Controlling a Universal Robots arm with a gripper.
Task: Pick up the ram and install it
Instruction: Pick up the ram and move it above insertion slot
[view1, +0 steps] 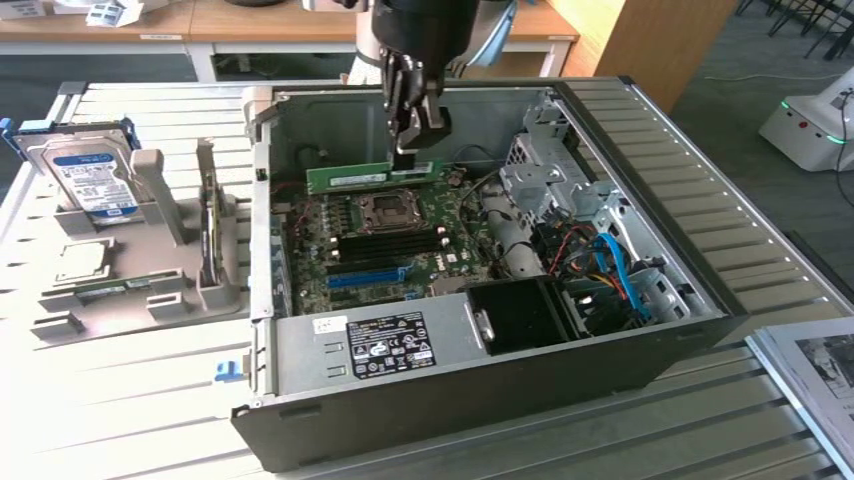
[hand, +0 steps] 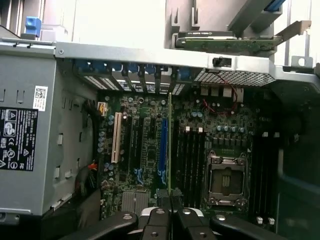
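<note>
Exterior view gives us the open computer case (view1: 694, 300) lying on its side on the slatted table (view1: 120, 400), with the arm coming down from the upper centre of the frame. Its tool (view1: 411, 160) is closed narrowly on the ram (view1: 367, 178), pinching the green stick by its upper edge, near the end toward the exterior view's right. We see the ram hanging level in the upper middle of the frame, its long side running across the picture, above the motherboard (view1: 320, 225) and near the far edge of the CPU socket (view1: 388, 208). It sits apart from the black memory slots (view1: 387, 245), which lie lower in the frame, and it is not seated in them. From the wrist view we look along the ram edge-on: a thin green line that runs out from between the two fingers (hand: 157, 220), between the blue slot (hand: 163, 145) and the black memory slots. At the left of the exterior frame a silver hard drive (view1: 87, 180) stands in a grey holder (view1: 147, 290), well apart from the case. A grey power supply (view1: 380, 345) fills the case's lower part.
</note>
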